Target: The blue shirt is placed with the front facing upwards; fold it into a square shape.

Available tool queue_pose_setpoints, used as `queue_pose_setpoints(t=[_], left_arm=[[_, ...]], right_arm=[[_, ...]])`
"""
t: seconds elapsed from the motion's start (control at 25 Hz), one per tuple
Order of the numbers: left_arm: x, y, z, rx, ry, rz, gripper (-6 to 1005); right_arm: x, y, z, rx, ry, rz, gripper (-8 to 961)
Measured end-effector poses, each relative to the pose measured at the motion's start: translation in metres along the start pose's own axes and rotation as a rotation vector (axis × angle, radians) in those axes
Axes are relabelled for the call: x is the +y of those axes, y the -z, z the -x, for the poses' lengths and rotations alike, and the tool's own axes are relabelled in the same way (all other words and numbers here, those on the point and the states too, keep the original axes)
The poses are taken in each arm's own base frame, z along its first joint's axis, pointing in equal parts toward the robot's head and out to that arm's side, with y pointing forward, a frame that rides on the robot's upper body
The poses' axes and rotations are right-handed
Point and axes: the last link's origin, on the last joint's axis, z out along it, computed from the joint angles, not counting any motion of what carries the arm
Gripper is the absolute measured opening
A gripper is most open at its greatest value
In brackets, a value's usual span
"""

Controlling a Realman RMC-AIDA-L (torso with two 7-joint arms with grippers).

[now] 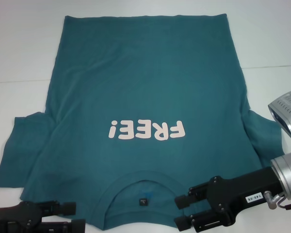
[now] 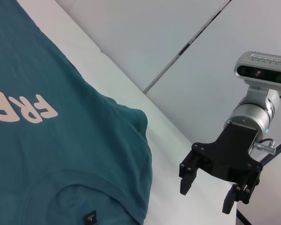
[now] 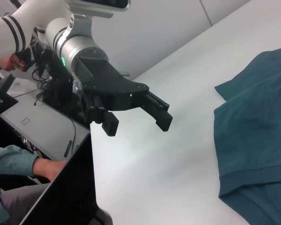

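Blue shirt (image 1: 145,97): one, flat on table (image 1: 271,39); two grippers, jaws open.

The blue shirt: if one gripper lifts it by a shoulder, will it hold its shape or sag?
The blue shirt will probably sag: it lies limp on the white table, with rumpled sleeves. It looks light, so a pinch should lift it. Pushed, it would likely bunch rather than slide. Both the left gripper and right gripper are open near its collar.

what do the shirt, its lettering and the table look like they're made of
The blue shirt looks like soft matte knit fabric, probably cotton: it creases and has a ribbed collar. The FREE! lettering seems a flat pale print. The table appears smooth, hard and white, likely laminate, with seams.
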Motion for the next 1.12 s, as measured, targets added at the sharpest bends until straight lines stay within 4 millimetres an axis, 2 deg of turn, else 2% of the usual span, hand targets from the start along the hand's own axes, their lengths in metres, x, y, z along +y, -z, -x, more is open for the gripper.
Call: queue_pose_setpoints(t=[0.56,0.68,0.88,1.0,1.12], left_arm=[[-0.001,0.002,-0.002,0.011,0.018,-0.01,873],[-0.007,0.009,-0.011,0.072,0.095,-0.046,873],[-0.023,0.023,-0.039,0.221,0.286,-0.084,872],[-0.035,0.026,-0.051,0.273,0.414,-0.11,872],[-0.044,0.025,-0.06,0.304,0.486,-0.131,872]], right_arm=[[0.0,0.001,0.001,-0.012,-0.006,-0.003,638],[-0.002,0.002,0.003,-0.028,-0.032,-0.012,637],[-0.015,0.015,0.026,-0.109,-0.22,-0.085,637],[-0.027,0.032,0.049,-0.189,-0.372,-0.125,637],[-0.036,0.042,0.064,-0.213,-0.477,-0.145,637]])
